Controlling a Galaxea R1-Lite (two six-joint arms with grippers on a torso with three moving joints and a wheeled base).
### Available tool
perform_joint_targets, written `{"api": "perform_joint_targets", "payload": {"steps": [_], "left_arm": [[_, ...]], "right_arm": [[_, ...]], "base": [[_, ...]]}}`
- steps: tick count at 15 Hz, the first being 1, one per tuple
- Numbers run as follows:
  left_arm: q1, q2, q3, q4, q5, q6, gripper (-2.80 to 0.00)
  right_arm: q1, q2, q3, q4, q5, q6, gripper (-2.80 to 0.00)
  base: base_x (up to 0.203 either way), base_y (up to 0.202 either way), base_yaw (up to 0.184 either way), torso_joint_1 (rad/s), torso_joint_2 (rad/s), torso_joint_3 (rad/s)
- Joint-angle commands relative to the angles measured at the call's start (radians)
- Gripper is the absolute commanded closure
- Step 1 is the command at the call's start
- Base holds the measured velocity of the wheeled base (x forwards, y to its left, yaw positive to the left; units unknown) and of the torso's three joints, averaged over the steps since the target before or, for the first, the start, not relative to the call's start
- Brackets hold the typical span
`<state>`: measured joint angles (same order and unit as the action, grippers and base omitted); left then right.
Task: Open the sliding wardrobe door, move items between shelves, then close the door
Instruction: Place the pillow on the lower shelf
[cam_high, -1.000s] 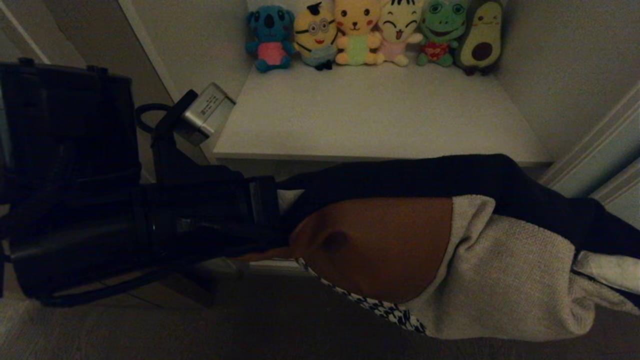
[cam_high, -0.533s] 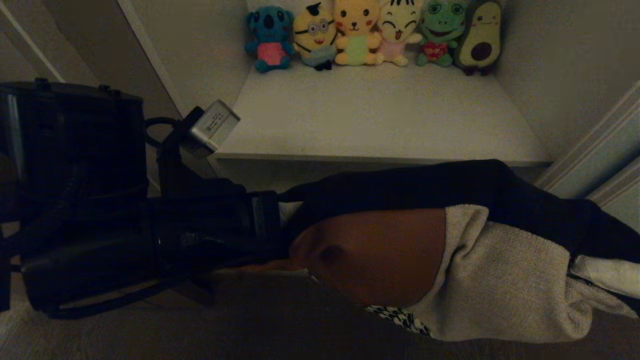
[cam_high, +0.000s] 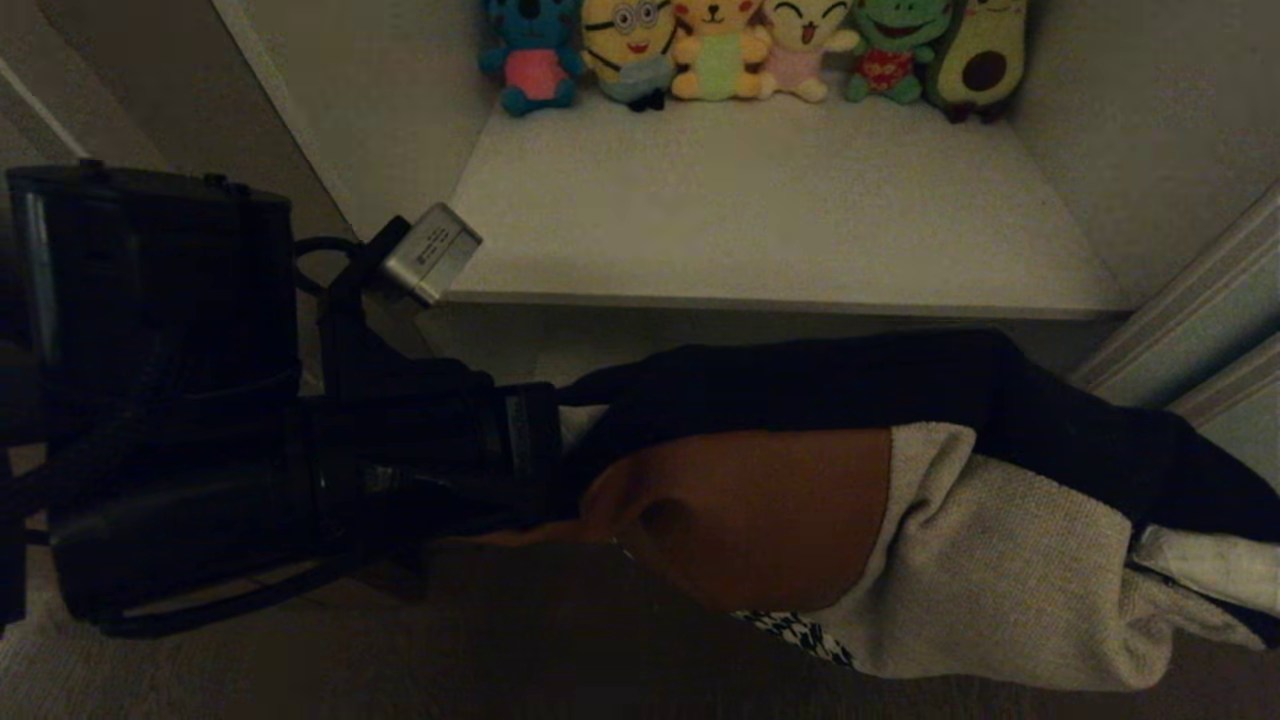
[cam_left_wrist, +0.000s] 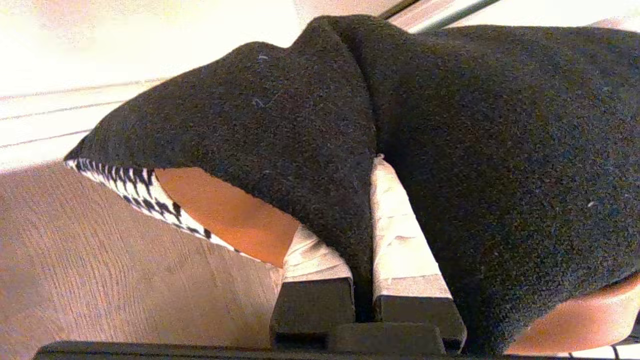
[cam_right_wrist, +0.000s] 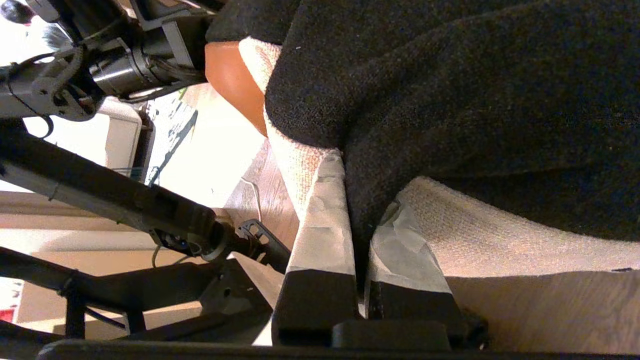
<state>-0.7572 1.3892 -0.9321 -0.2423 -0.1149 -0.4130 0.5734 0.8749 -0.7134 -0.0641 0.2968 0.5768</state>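
Dim light in the head view. A stack of folded garments hangs in the air in front of the shelf (cam_high: 760, 200), slung between the two arms and clear of the shelf's front edge.

Black garment (cam_high: 850, 385) runs across the far side of the bundle, draped over the others. Rust-brown garment (cam_high: 750, 510) sits at the left and middle of the bundle; pale ribbed knit (cam_high: 1000, 570) at the right. A black-and-white houndstooth edge (cam_high: 790, 630) peeks out under the brown one.

Left gripper (cam_left_wrist: 362, 235): closed on a fold of the black garment, cloth pinched between the two taped fingers (cam_left_wrist: 400, 235). In the head view the left arm (cam_high: 300, 470) reaches in from the left and meets the bundle at its left end.

Right gripper (cam_right_wrist: 357, 225): also clamped on the black garment, fingers (cam_right_wrist: 322, 225) nearly touching with the fold between them; the pale knit lies against both fingers. This gripper works at the right end of the bundle, mostly hidden in the head view.

Shelf itself: off-white board, bare over most of its surface. A row of plush toys (cam_high: 750, 50) lines its back edge against the rear wall. The sliding wardrobe door (cam_high: 1200, 330) shows as a pale framed strip at the shelf's right front corner, so the compartment stands open.

Wood-grain floor (cam_left_wrist: 100, 280) beneath the bundle in the left wrist view.
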Motion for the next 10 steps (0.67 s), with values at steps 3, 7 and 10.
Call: {"api": "perform_joint_targets", "payload": {"steps": [3,7,10], "left_arm": [[-0.001,0.002,0.012,-0.002,-0.002,-0.004,0.0],[-0.001,-0.006,0.036,-0.002,-0.005,-0.003,0.0],[-0.001,-0.006,0.047,-0.002,-0.005,-0.002,0.0]], "right_arm": [[0.0,0.009,0.02,-0.002,0.002,0.005,0.0],[0.0,0.001,0.034,-0.001,0.004,0.004,0.0],[0.002,-0.006,0.06,-0.002,0.005,0.003,0.0]], "base": [[0.0,0.0,0.0,0.001,0.0,-0.193],[0.0,0.0,0.0,0.005,0.0,-0.197],[0.0,0.0,0.0,0.005,0.0,-0.199]]}}
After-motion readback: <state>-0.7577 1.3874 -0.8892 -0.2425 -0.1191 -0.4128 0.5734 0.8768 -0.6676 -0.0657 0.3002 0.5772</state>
